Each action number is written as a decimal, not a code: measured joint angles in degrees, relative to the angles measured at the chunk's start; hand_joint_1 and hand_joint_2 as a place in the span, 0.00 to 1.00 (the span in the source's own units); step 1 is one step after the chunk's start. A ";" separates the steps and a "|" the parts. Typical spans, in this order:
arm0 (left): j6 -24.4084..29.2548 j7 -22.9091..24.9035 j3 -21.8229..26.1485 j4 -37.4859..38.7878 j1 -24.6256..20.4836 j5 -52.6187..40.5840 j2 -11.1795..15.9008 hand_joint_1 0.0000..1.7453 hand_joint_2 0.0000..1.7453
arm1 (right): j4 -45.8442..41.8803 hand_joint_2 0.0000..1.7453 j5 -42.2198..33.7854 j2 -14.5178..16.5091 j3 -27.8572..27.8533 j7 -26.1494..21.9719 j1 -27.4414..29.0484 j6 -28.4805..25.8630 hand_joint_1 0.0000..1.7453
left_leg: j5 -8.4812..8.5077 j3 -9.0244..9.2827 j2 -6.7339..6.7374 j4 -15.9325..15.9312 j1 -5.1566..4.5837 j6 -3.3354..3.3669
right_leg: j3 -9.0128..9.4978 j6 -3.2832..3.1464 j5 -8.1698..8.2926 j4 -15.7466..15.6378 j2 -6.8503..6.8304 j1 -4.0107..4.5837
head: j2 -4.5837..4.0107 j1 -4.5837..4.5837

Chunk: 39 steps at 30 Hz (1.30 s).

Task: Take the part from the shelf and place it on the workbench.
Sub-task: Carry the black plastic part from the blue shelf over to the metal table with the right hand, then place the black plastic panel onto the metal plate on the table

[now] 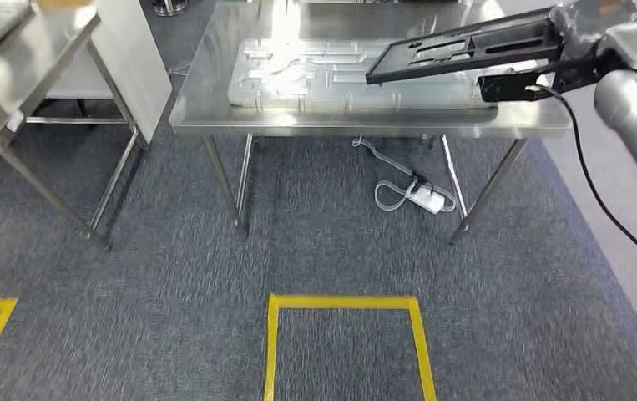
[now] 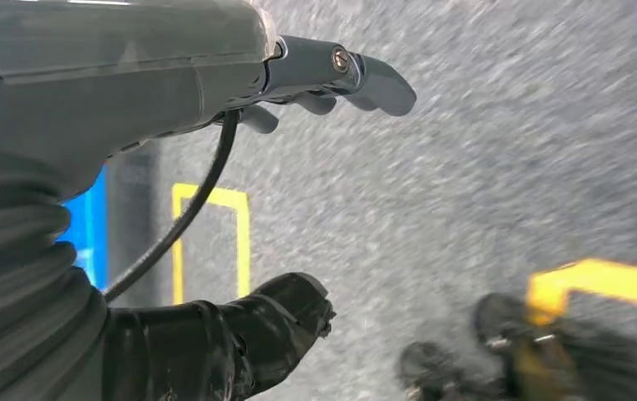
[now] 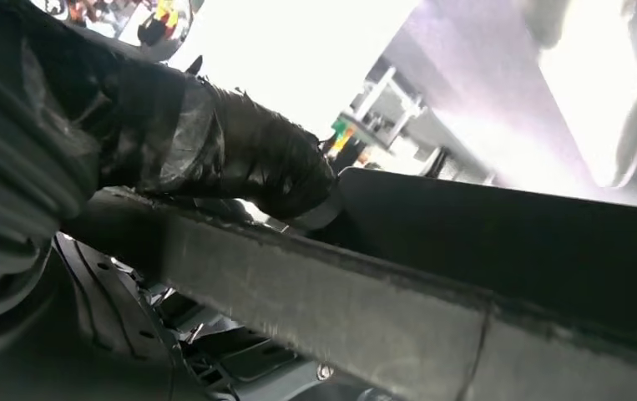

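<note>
The dark flat part [image 1: 465, 46] is gripped at one edge by the right hand [image 1: 586, 38] and held level above the steel workbench [image 1: 214, 113], presumably to be lowered beside the moulded tray [image 1: 298, 79], while the left hand [image 2: 315, 83] is carried unloaded, fingers loosely apart

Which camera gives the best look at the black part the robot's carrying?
The head view: the black part shows its flat slotted frame, held by the right hand above the workbench. The right wrist view shows a close, dark edge. The left wrist view looks at floor.
</note>
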 joint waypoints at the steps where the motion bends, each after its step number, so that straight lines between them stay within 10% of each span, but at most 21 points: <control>1: 0.00 0.02 0.01 0.00 -0.06 -0.04 -0.04 0.00 1.00 | -0.20 1.00 0.28 -0.01 -0.53 0.59 0.06 -0.92 1.00 | -0.47 0.60 0.12 -0.06 0.13 -0.01 | -2.17 0.27 -0.75 3.26 -0.28 -0.11 | 0.00 0.01; 5: 0.08 0.13 0.05 0.00 -0.10 -0.19 -0.14 0.00 1.00 | -1.68 1.00 2.33 -0.02 -2.21 1.71 1.61 -2.33 1.00 | -3.26 3.44 0.31 0.13 0.85 -0.56 | -9.60 1.49 -6.13 8.20 -0.61 -0.93 | 0.00 0.03; 10: 0.17 0.14 0.12 0.00 0.00 -0.34 -0.39 0.00 1.00 | -3.26 1.00 3.78 -0.24 -4.44 1.89 2.85 -2.25 1.00 | -7.57 6.14 0.31 1.61 1.22 -2.25 | -8.89 1.72 7.12 -4.56 -1.40 -1.49 | 0.00 -0.07; 13: 0.17 0.11 0.13 0.00 -0.10 -0.34 -0.38 0.00 1.00 | -3.96 1.00 3.93 -0.39 -5.17 1.85 3.11 -2.19 1.00 | -8.12 6.56 0.30 2.10 1.22 -3.02 | -8.51 0.47 7.37 -4.89 -1.19 -1.17 | 0.01 -0.24; 18: 0.18 0.11 0.13 0.00 -0.14 -0.34 -0.38 0.00 1.00 | -4.13 1.00 4.03 -0.38 -5.31 1.85 3.14 -2.19 1.00 | -7.89 6.35 0.34 2.71 1.25 -3.13 | -8.21 0.18 7.07 -4.88 -1.09 -1.29 | 0.00 -0.23; 20: 0.19 0.10 0.14 -0.01 -0.16 -0.34 -0.36 0.00 1.00 | -4.44 1.00 4.11 -0.38 -5.52 1.82 3.22 -2.21 1.00 | -7.01 5.08 0.56 5.12 1.32 -3.39 | -7.36 -0.24 6.56 -4.96 -1.05 -1.45 | 0.00 -0.24; 24: 0.09 0.06 0.18 -0.02 0.00 -0.19 -0.36 0.00 1.00 | -4.86 1.00 4.40 -0.34 -6.41 1.23 4.48 -2.16 1.00 | -13.24 -8.22 1.43 16.44 1.98 -4.47 | 0.53 -0.95 0.85 -6.10 -0.87 -1.39 | 0.00 -0.25; 25: 0.06 0.05 0.19 -0.02 0.07 -0.19 -0.36 0.00 1.00 | -4.92 1.00 4.42 -0.34 -6.46 1.13 4.66 -2.14 1.00 | -11.59 -8.42 1.43 13.48 1.88 -4.03 | 1.99 -0.89 -0.26 -6.17 -0.86 -1.29 | 0.00 -0.25; 28: -0.04 0.03 0.22 -0.02 0.46 -0.17 -0.21 0.00 1.00 | -4.96 1.00 4.46 -0.31 -6.63 0.87 5.22 -1.97 1.00 | 1.38 -8.09 0.90 4.34 1.01 -2.14 | 5.48 -0.32 -3.45 -6.54 -0.48 -0.93 | 0.00 -0.30; 29: -0.05 0.03 0.25 -0.02 0.56 -0.16 -0.15 0.00 1.00 | -4.99 1.00 4.47 -0.33 -6.68 0.71 5.46 -1.85 1.00 | 3.61 -7.73 0.65 3.12 0.74 -1.79 | 6.53 -0.04 -4.06 -6.62 -0.25 -0.84 | 0.00 -0.33; 31: -0.06 0.04 0.28 -0.02 0.33 -0.15 -0.18 0.00 1.00 | -5.35 1.00 4.50 -0.46 -6.91 0.31 5.41 -1.57 1.00 | 2.82 -6.14 0.53 2.80 0.72 -1.47 | 6.95 0.44 -3.35 -4.93 -0.03 -0.83 | -0.01 -0.35; 35: -0.07 0.08 0.30 -0.02 -0.34 -0.13 -0.25 0.00 1.00 | -5.63 1.00 4.60 -0.86 -7.99 0.04 4.80 -1.38 1.00 | 0.19 -2.32 0.60 1.67 0.88 -0.56 | -2.11 0.86 -1.16 8.29 -0.73 -0.79 | 0.00 -0.31; 39: -0.13 -0.31 0.35 -0.02 -0.26 0.02 -0.26 0.00 1.00 | -5.10 1.00 4.60 -1.03 -8.11 -0.39 5.66 -1.16 1.00 | -3.69 2.46 -0.01 1.62 0.76 -0.54 | -9.70 1.09 -11.10 8.99 -0.76 -0.65 | 0.00 -0.29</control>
